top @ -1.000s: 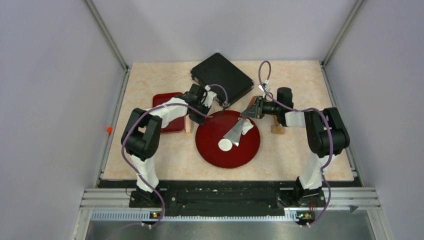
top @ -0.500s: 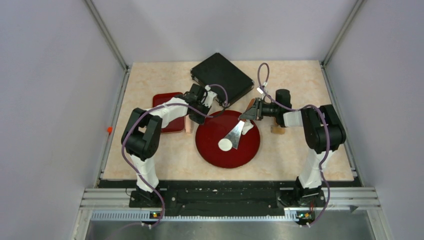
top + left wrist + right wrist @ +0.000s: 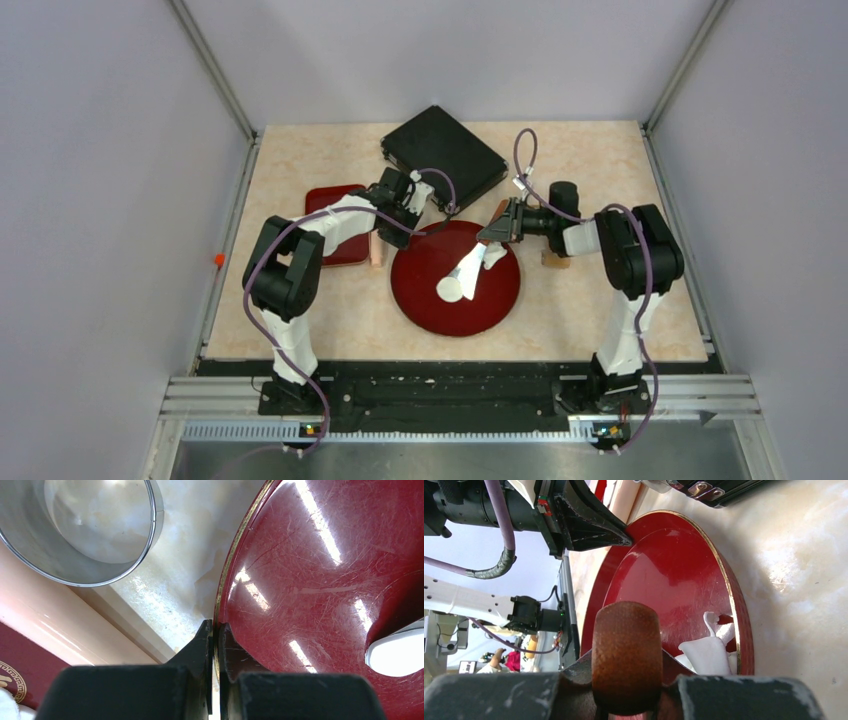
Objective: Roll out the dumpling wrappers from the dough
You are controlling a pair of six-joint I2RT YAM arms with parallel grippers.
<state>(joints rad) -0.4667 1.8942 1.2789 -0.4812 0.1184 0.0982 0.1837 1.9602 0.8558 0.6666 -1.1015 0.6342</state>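
A round red plate (image 3: 480, 300) lies mid-table. My left gripper (image 3: 417, 228) is shut on its far-left rim, the gold edge pinched between the jaws (image 3: 215, 628). On the plate lies one round white dumpling wrapper (image 3: 450, 290), which shows at the right edge of the left wrist view (image 3: 397, 655). My right gripper (image 3: 508, 222) is shut on the brown wooden handle (image 3: 625, 650) of a scraper. Its blade (image 3: 470, 268) slants down to the wrapper. A ragged white piece of dough (image 3: 494, 254) lies beside the blade (image 3: 706, 655).
A black box (image 3: 445, 155) sits behind the plate. Under the left arm lies a red rectangular tray (image 3: 335, 225). A shiny ring cutter (image 3: 82, 530) stands just left of the plate. Near the right wrist is a small wooden block (image 3: 555, 259).
The right arm has shifted a little to the left and its wrist has turned, tilting the scraper blade over the wrapper; the blade now looks white instead of grey. The left arm has not moved.
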